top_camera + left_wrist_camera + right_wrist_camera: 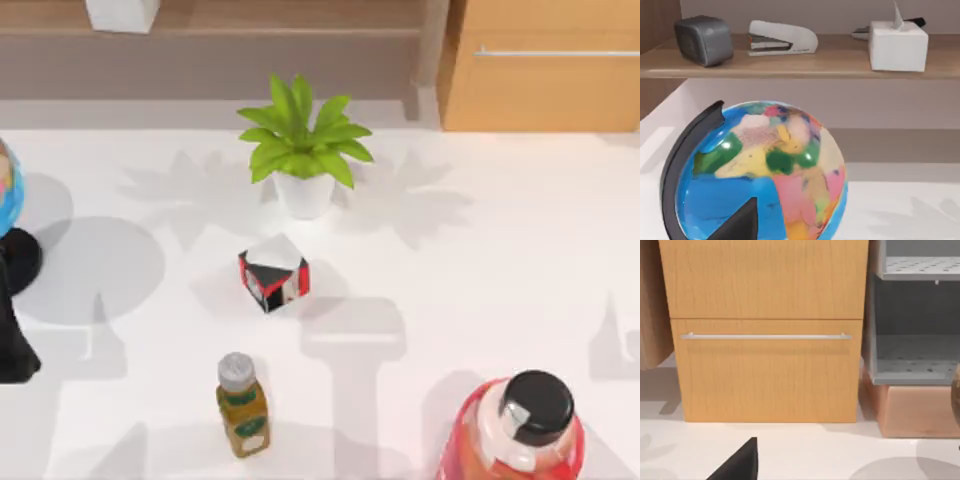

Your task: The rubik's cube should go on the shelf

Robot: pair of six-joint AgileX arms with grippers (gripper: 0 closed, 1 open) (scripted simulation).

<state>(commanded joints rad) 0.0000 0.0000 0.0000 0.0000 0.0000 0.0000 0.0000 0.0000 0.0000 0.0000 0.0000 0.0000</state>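
Rubik's cube: we cannot tell where it lies, so it has yet to be found and grasped.
Shelf point(835, 64): runs along the table's point(500, 230) far edge toward the far left corner. It carries a grey box point(704, 39), a stapler point(782, 37) and a tissue box point(897, 45).
Free spot: the bare ledge between the stapler and the tissue box looks to us like the natural landing place.
Left end effector point(740, 225): near the table's left edge, facing the globe point(765, 175). We cannot tell whether it is open or closed, and the globe stands between it and the shelf.
Right end effector point(740, 462): near the table's right edge, facing the drawer point(765, 370), state likewise unclear.
Mid-table: a black, red and white cube-shaped item point(273, 272), with the potted plant point(300, 150) behind it.
Near edge: an olive bottle point(242, 405) and a red bottle point(520, 430).
Progress: we judge that nothing has been carried yet.
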